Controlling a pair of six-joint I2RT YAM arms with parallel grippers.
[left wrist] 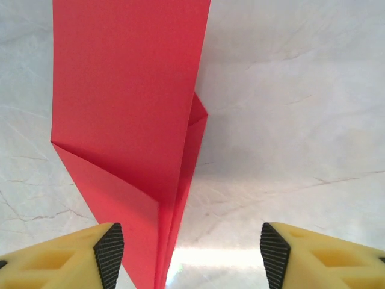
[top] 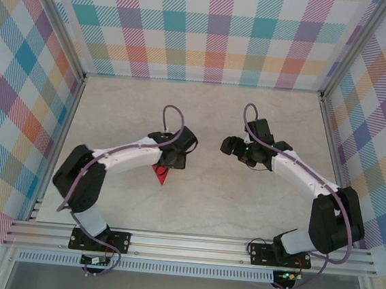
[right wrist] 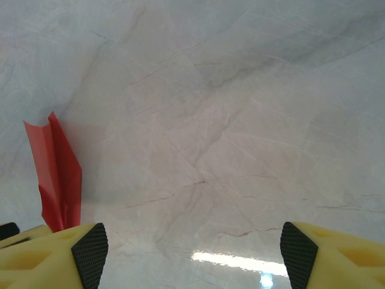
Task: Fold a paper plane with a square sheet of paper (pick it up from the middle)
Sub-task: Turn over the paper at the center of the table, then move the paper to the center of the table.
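A narrow, pointed paper plane [top: 159, 173] of creased bright red paper lies on the pale marbled surface [top: 210, 112], a little left of centre and directly under the left gripper [top: 172, 157]. In the left wrist view, that gripper's yellow, black-padded jaws stand apart on either side of the paper, which runs nearer the left pad and appears to touch neither; the dart looks set down, not gripped. The right gripper [right wrist: 194, 253] hovers well apart to the right, its jaws likewise spread with nothing but bare marble between them, and the red paper sits at the left edge of its view. The folding appears largely done: the sheet is a slim dart with layered diagonal creases and a sharp nose pointing toward the near edge, and no yellow reverse shows. What may remain, at a guess, is spreading or firming the wings, since the layers seem to stand pressed close together; whether every crease is finished cannot be told. Open room is plentiful behind and between the two arms, bounded by the plaid-patterned walls [top: 217, 31] on three sides and the aluminium frame rail [top: 190, 243] at the near edge, with the plane well clear of all of them.
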